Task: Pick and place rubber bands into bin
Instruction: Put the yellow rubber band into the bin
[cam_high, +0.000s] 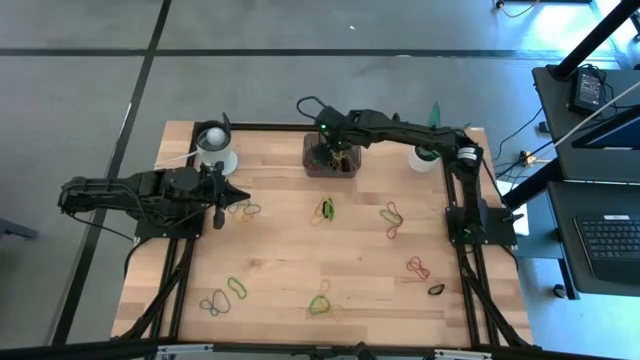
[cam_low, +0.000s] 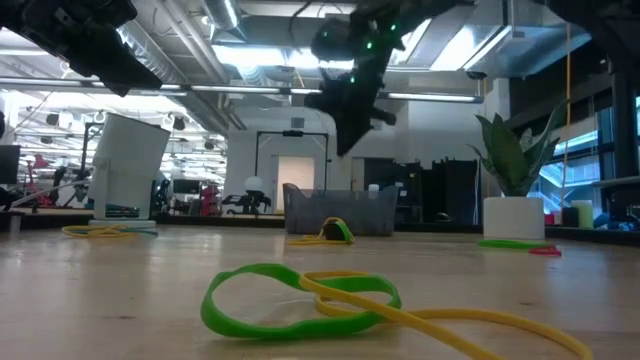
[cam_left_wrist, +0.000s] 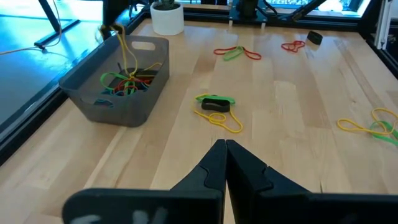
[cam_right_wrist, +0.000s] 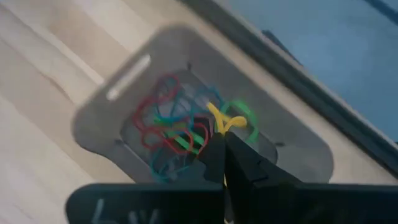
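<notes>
The grey bin (cam_left_wrist: 118, 106) stands at the middle of the table's far edge, with several coloured rubber bands (cam_right_wrist: 168, 134) piled inside. My right gripper (cam_right_wrist: 221, 146) hangs above the bin (cam_high: 310, 165), shut on a yellow rubber band (cam_left_wrist: 124, 53). More rubber bands lie flat on the wood: a green, black and yellow bunch (cam_left_wrist: 214, 106), a red and green pair (cam_high: 392, 215) and a green and yellow one (cam_low: 300, 300) near the front. My left gripper (cam_left_wrist: 225, 146) is shut on nothing, above the table's left side (cam_high: 240, 197). My right gripper pinches the yellow band's upper end (cam_right_wrist: 225, 124) between its two fingertips. The fingers come slanting down from above the bin. The band hangs slack below them, down into the bin, where its lower end (cam_left_wrist: 129, 74) reaches the pile of bands.
A white cup (cam_high: 215, 145) stands at the far left and a white plant pot (cam_high: 425, 155) at the far right, on either side of the bin. Loose bands are scattered over the middle and near parts of the table (cam_high: 300, 250).
</notes>
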